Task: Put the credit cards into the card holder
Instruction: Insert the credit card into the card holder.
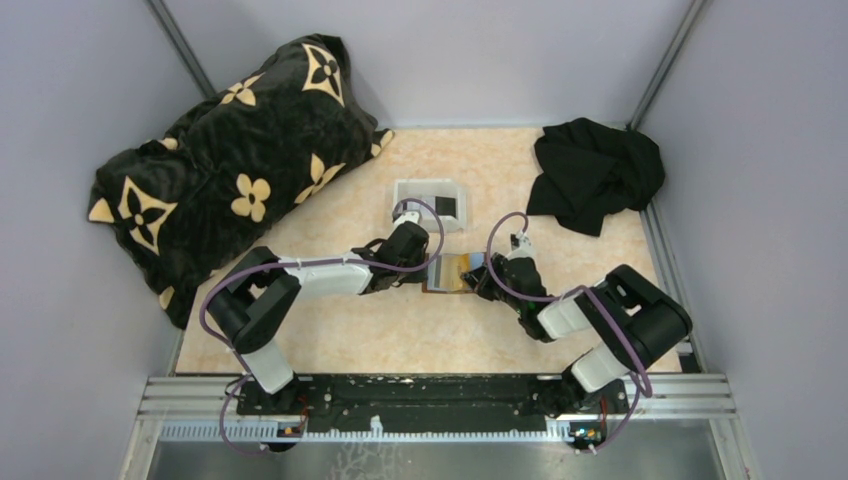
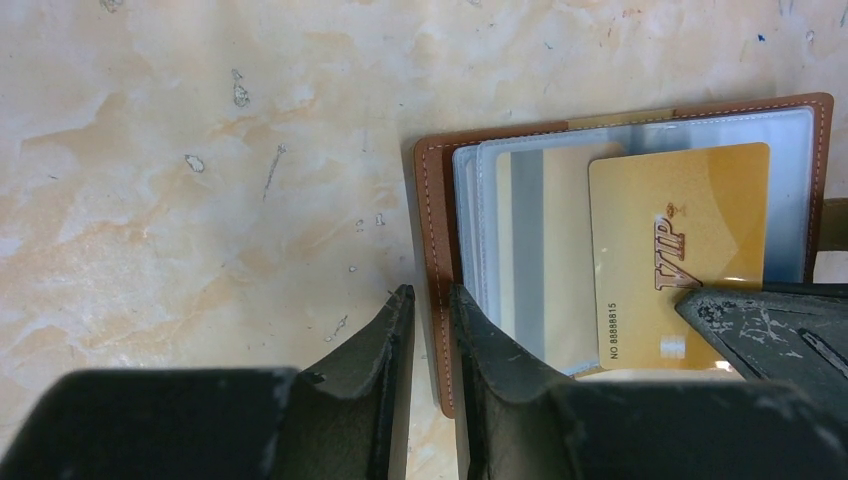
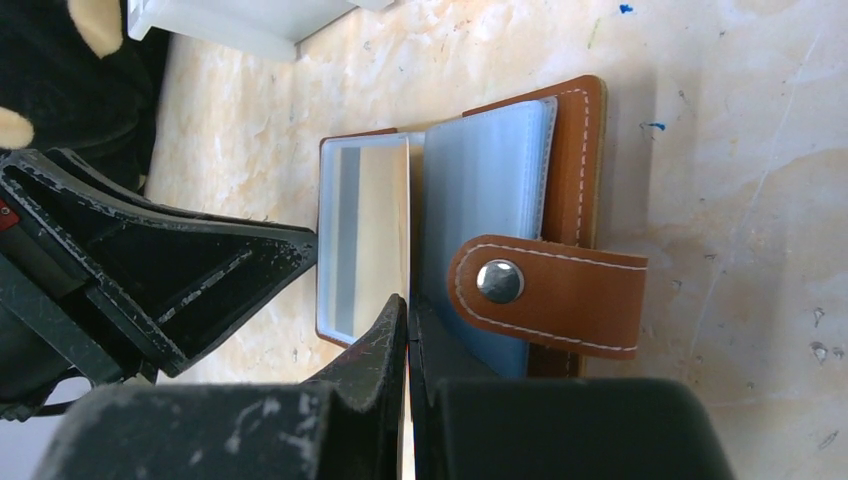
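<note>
The brown leather card holder (image 1: pixel 447 272) lies open on the table between both grippers, its clear sleeves showing. In the left wrist view my left gripper (image 2: pixel 430 295) is shut on the holder's left leather edge (image 2: pixel 432 220). A gold VIP card (image 2: pixel 680 240) lies over the sleeves, with the right gripper's finger (image 2: pixel 770 320) on its lower corner. In the right wrist view my right gripper (image 3: pixel 408 305) is shut on that card, seen edge-on between the sleeves, beside the snap strap (image 3: pixel 545 290). A black card (image 1: pixel 446 207) lies in the white tray.
The white tray (image 1: pixel 405 188) stands just behind the holder. A black blanket with tan flowers (image 1: pixel 240 150) fills the back left, and a black cloth (image 1: pixel 595 170) lies back right. Grey walls close in the table. The left gripper's body (image 3: pixel 150 270) is close to the right gripper.
</note>
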